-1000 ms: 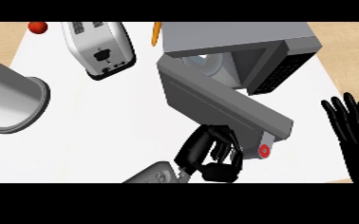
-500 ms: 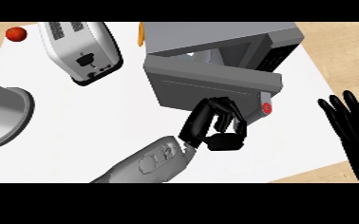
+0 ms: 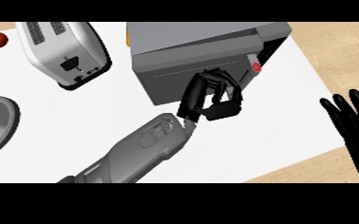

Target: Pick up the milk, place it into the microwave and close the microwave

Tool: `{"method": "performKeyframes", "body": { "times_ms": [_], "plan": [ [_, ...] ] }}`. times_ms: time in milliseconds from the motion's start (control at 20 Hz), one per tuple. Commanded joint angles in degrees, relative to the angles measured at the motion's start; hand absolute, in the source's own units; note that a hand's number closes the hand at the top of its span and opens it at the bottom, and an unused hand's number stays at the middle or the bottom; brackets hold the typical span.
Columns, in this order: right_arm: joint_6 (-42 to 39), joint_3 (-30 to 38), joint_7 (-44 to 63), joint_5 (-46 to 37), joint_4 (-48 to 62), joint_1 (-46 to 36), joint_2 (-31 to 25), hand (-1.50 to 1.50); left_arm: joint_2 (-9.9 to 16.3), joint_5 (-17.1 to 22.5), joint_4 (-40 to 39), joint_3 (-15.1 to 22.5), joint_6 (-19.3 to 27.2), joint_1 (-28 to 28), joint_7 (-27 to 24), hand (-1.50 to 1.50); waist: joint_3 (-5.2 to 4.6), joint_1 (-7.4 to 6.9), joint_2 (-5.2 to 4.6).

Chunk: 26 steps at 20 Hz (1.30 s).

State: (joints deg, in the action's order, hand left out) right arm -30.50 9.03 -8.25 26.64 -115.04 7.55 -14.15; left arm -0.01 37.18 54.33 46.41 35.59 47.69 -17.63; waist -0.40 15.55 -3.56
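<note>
The grey microwave (image 3: 203, 38) stands at the back centre of the white counter. Its door (image 3: 165, 83) lies almost flush with the body; a narrow dark gap shows by the red button (image 3: 256, 67). My left hand (image 3: 210, 97) presses against the door's front with its fingers curled, holding nothing. The milk is not visible in the head view. At the right edge my right hand (image 3: 347, 118) rests open, fingers up, well clear of the microwave.
A silver toaster (image 3: 67, 52) stands at the back left. A red object (image 3: 3, 39) and a grey round vessel (image 3: 5, 121) show at the left edge. An orange item (image 3: 128, 40) peeks out behind the microwave. Wooden floor lies beyond the counter's right edge.
The microwave door has swung from wide open to nearly shut, with my left hand moving along against it. The right hand has stayed in place.
</note>
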Motion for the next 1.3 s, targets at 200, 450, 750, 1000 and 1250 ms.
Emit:
{"method": "performKeyframes", "body": {
  "times_ms": [200, 450, 750, 1000, 1250],
  "plan": [
    [-0.2, 0.4, 2.4, 3.8, -1.3, -1.6, -1.7, -1.50, 0.0, 6.1, -5.1, -4.9, -0.7, 4.9, -5.5, 1.50, 0.09, 1.74, -0.88],
    [0.1, 1.0, 3.9, 4.7, -2.5, -3.6, -3.4, -1.50, 0.0, 8.8, -6.0, -4.7, -1.1, 5.5, -7.2, 1.50, 0.08, 2.45, -1.11],
    [0.5, 1.9, 5.0, 7.3, -3.3, -4.3, -4.5, -1.50, 0.0, 10.4, -7.7, -4.6, -1.0, 5.4, -10.4, 1.50, 0.16, 2.94, -1.23],
    [0.9, 1.9, 6.4, 8.6, -3.7, -4.6, -5.2, -1.50, 0.0, 12.1, -8.1, -3.9, -1.3, 5.6, -12.2, 1.50, 0.17, 3.63, -1.36],
    [1.0, 2.0, 7.5, 10.0, -3.5, -5.2, -6.0, -1.50, 0.0, 13.5, -8.4, -3.7, -1.3, 5.9, -14.2, 1.50, 0.23, 3.57, -1.48]
  ]
}}
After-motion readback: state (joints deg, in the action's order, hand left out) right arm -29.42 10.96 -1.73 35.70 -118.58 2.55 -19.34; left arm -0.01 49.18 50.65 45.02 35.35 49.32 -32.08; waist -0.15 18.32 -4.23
